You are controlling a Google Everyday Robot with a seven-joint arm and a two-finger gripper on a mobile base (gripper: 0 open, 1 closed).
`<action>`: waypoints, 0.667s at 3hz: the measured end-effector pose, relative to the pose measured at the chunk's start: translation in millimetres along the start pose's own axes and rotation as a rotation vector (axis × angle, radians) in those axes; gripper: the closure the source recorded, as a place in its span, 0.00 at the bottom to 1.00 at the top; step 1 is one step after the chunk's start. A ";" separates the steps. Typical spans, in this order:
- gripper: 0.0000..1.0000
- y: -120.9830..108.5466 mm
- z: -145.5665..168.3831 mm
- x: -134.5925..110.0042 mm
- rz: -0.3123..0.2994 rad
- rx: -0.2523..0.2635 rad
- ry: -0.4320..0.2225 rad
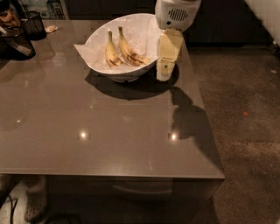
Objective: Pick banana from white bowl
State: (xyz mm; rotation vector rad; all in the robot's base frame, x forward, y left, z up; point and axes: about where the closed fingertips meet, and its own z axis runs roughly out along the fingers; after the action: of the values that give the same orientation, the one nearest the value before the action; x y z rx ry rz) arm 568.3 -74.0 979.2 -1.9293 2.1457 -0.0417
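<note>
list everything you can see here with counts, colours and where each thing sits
banana: 1, yellow with brown streaks, right side inside the white bowl
shorter banana: 1, yellow, left of it in the bowl
white bowl: 1, glossy white, paper-lined, far side of table
table: 1, glossy grey-brown, fills most of the view
mesh cups: 2, black, far left corner of table
floor: dark, speckled, right of table
arm housing: 1, white, above the bowl's right rim
gripper: 1, cream, hanging beside the bowl's right rim
</note>
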 end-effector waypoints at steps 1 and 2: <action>0.00 -7.6 1.0 -17.1 -0.020 0.027 -0.025; 0.00 -15.5 0.9 -21.6 -0.025 0.026 -0.089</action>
State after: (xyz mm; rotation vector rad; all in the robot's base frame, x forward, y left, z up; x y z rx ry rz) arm 585.5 -54.5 984.9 -1.9070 2.0544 0.0118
